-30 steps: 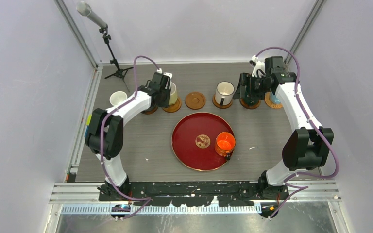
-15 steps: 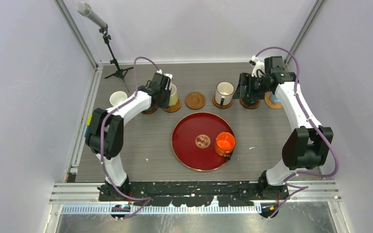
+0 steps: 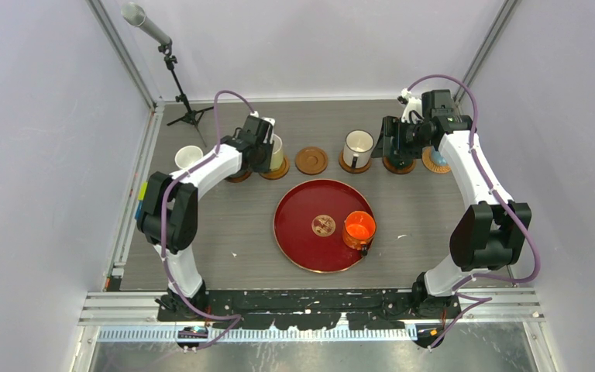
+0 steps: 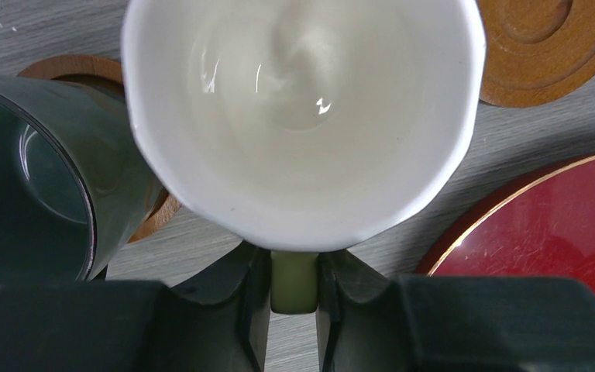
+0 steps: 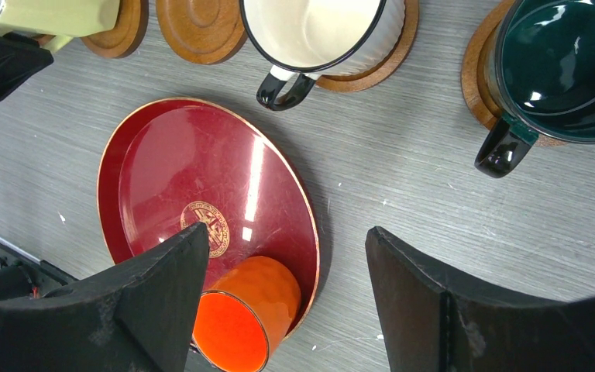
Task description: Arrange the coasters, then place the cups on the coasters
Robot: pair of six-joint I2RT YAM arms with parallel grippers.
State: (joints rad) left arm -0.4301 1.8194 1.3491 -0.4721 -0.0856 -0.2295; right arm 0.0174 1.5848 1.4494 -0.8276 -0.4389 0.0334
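Note:
My left gripper [image 4: 293,267] is shut on the handle of the pale yellow cup [image 4: 302,116], which stands on a coaster [image 3: 276,170]. Beside it a dark grey-green cup [image 4: 39,194] sits on its coaster [image 4: 153,221]. An empty coaster [image 3: 311,160] lies in the middle of the back row. To its right, the cream cup [image 5: 318,31] and the dark teal cup [image 5: 565,70] each rest on a coaster. My right gripper [image 5: 287,232] hangs open above the table, holding nothing. The orange cup [image 5: 244,318] stands on the red tray [image 5: 201,170].
A white cup [image 3: 188,158] stands at the far left of the row, and a light blue cup [image 3: 438,159] on a coaster at the far right. A microphone stand [image 3: 180,93] occupies the back left corner. Walls close in on both sides.

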